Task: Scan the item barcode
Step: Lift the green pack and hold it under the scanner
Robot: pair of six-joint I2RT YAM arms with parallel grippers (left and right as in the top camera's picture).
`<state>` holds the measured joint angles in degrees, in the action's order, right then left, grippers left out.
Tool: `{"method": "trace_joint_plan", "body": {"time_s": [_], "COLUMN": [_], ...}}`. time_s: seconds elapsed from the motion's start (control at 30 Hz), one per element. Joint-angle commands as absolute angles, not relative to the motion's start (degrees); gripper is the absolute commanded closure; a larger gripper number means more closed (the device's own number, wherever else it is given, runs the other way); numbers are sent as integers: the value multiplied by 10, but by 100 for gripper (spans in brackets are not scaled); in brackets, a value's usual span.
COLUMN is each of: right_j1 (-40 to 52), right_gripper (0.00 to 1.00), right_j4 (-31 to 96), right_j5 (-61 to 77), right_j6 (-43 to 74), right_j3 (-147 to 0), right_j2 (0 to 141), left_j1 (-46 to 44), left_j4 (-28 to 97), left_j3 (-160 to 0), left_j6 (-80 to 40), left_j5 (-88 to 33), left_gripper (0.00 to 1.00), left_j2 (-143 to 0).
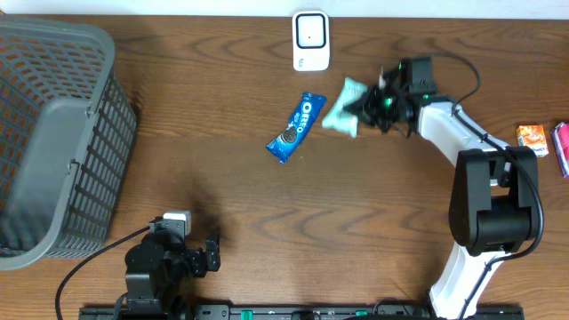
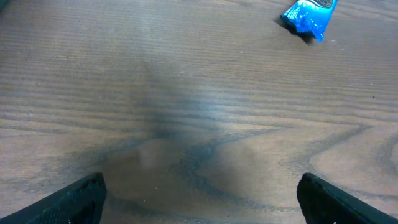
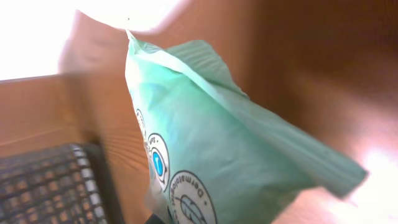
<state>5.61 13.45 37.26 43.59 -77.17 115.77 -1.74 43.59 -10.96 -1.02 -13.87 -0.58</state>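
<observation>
A mint-green packet (image 1: 342, 107) hangs tilted above the table, just right of the white barcode scanner (image 1: 310, 40) at the back edge. My right gripper (image 1: 366, 105) is shut on the packet's right end. The packet (image 3: 217, 162) fills the right wrist view, with round printed logos on its face; no barcode shows and the fingers are hidden beneath it. My left gripper (image 1: 212, 252) rests at the front left, and its fingers (image 2: 74, 202) stand wide open over bare wood, holding nothing.
A blue Oreo pack (image 1: 296, 127) lies on the table left of the green packet and also shows in the left wrist view (image 2: 309, 15). A grey basket (image 1: 53, 142) stands at the far left. An orange box (image 1: 532, 140) and a pink item (image 1: 562, 147) lie at the right edge.
</observation>
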Motion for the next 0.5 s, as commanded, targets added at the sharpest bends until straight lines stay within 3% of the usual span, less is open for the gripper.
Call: {"method": "trace_joint_plan", "body": {"time_s": [0.0, 0.23, 0.47], "right_j1": [66, 130, 158], "right_gripper": [99, 98, 98], "right_j4": [32, -87, -89], "right_j5": [386, 229, 214], "right_j6": [492, 558, 564], "right_j3": [-837, -902, -1053], "right_j2": [1156, 1175, 1283], "left_j1": [-20, -20, -20], "left_j4": [448, 448, 448], "left_j3": [-107, -107, -107], "left_j6": [-1, -1, -1], "left_j5": [-145, -145, -145], "left_gripper": [2, 2, 2], "left_j2": [-2, -2, -2]}}
